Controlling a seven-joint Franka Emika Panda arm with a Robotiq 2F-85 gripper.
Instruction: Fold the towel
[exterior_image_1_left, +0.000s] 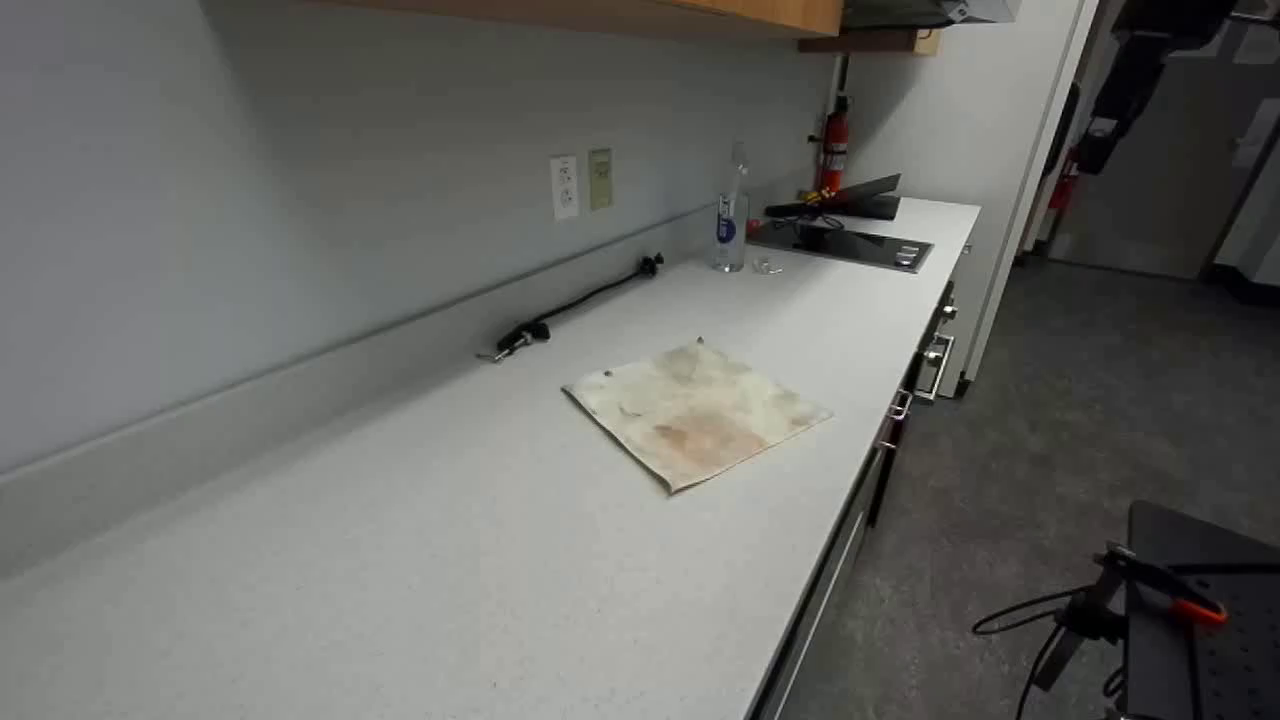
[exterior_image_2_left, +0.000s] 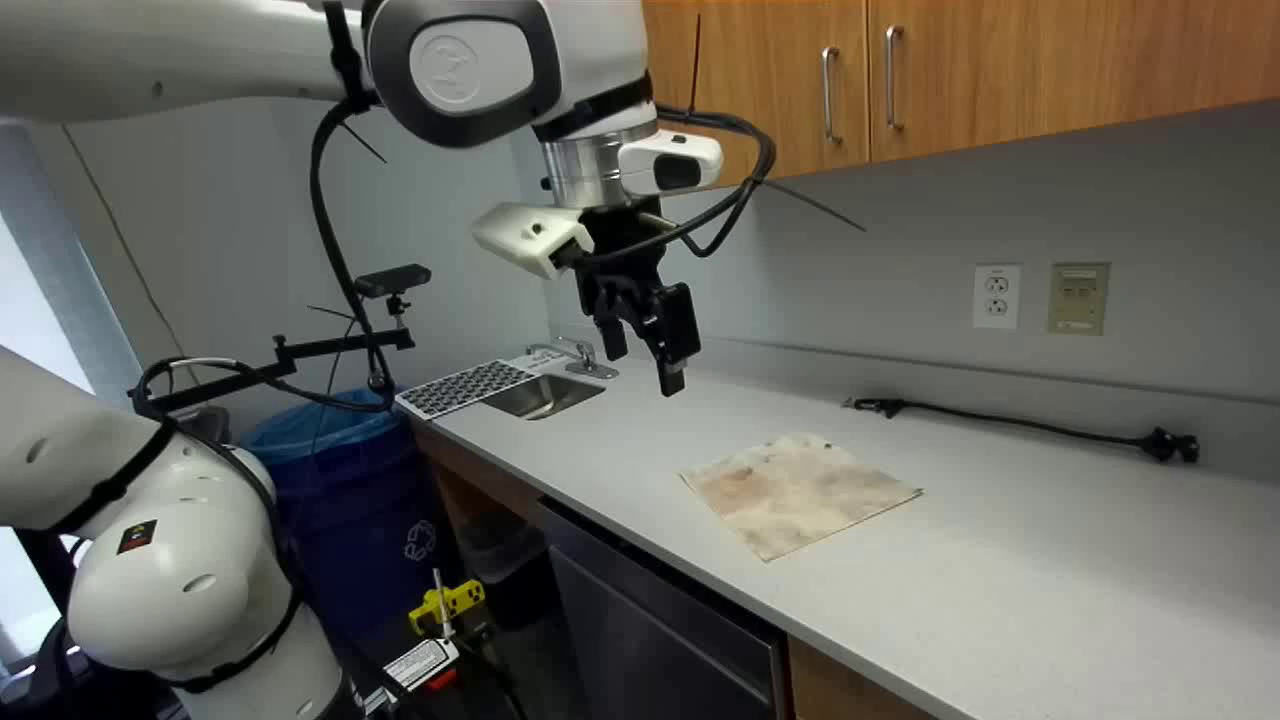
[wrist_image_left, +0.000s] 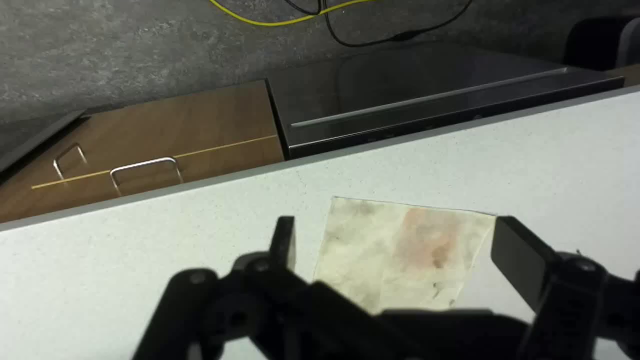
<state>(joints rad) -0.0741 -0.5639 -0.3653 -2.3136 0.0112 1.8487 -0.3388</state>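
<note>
A thin rectangular cream-beige towel (exterior_image_1_left: 700, 410) with blotchy brownish-orange stains lies flat on the long white speckled bench (exterior_image_1_left: 400, 560). Along one side its edge looks doubled; number of layers cannot be told. A few small dark spots show on it. One corner points toward the front edge of the bench, near it. The black two-fingered gripper (exterior_image_2_left: 643, 360) is raised above bench level, well apart from the towel; jaws spread wide. In the wrist view the towel shows in the gap between them. A white jointed robot arm (exterior_image_2_left: 590, 40) carries the gripper. Near the pale grey wall (exterior_image_1_left: 400, 150), a slightly curved thin black stalk (exterior_image_1_left: 580, 303) with a fitting at each end lies on the bench, visible in both exterior views. Farther along, in an exterior view, a clear bottle with a blue-marked label (exterior_image_1_left: 730, 240) stands upright near a flat black cooktop (exterior_image_1_left: 840, 245); a red cylindrical fire extinguisher (exterior_image_1_left: 834, 150) is beyond. In an exterior view, a stainless-steel sink (exterior_image_2_left: 560, 392) is set into the bench, a black-and-white patterned board (exterior_image_2_left: 465, 388) just beside it. Orange-brown wooden cabinets (exterior_image_2_left: 1000, 70) hang overhead; a round blue bin (exterior_image_2_left: 370, 500) stands by the bench end.
</note>
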